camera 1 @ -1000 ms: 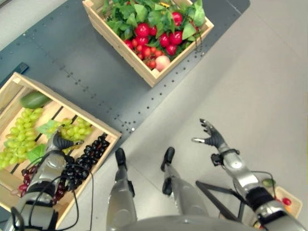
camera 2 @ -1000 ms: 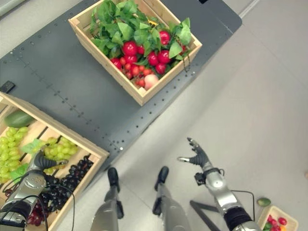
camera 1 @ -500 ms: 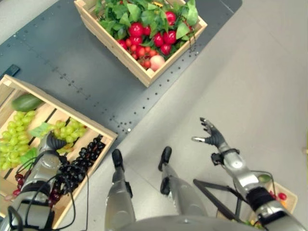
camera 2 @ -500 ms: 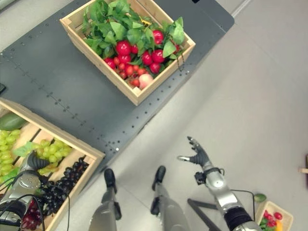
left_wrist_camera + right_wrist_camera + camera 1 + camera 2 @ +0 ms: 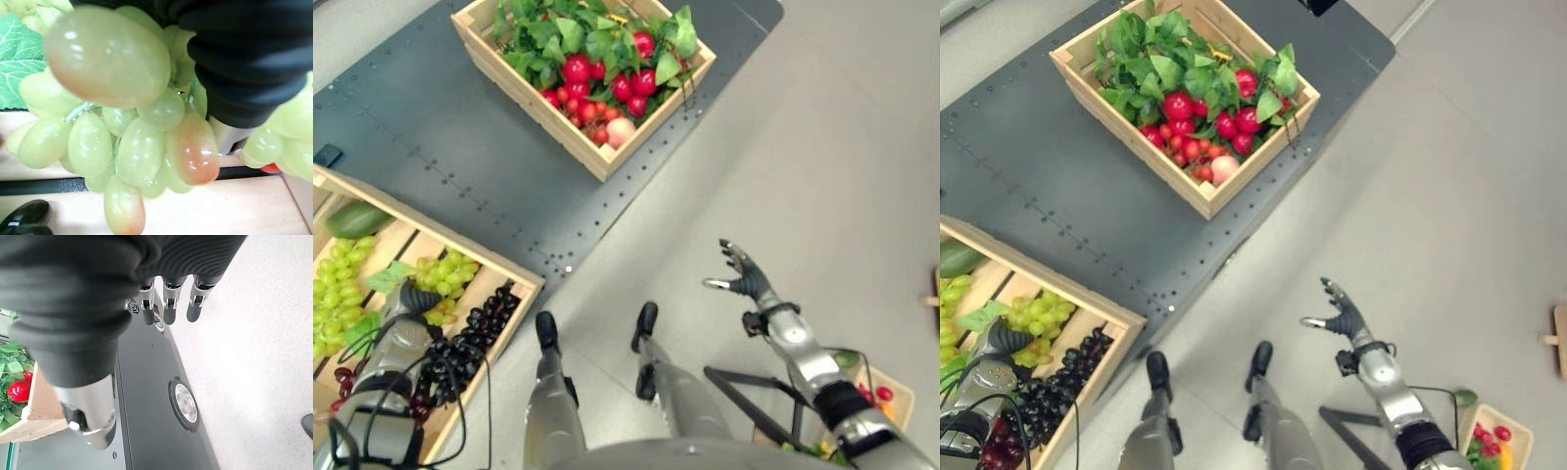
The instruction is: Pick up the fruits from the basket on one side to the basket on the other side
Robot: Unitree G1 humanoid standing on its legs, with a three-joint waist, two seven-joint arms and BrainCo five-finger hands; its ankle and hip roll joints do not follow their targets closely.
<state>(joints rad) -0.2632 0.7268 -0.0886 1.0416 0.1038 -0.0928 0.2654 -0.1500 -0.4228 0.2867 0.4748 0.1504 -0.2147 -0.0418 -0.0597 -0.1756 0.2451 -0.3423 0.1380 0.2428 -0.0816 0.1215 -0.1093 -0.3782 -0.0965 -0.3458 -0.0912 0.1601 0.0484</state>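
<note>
- Left hand (image 5: 411,299) buried in green grape bunch (image 5: 127,142) inside near crate (image 5: 509,279); finger closure can't tell.
- Right hand (image 5: 741,277) spread, idle.
- Grip stem, lift clear before moving to far crate (image 5: 597,162).

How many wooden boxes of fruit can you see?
3: a far box of red fruit and leaves, a near left box of grapes, and a small box at the lower right, partly cut off.

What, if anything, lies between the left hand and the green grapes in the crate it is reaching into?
Nothing visible does. The left hand is already down among the green grapes in the near crate; its wrist view shows the bunch pressed right against it. Whether its fingers have closed can't be told.
</note>
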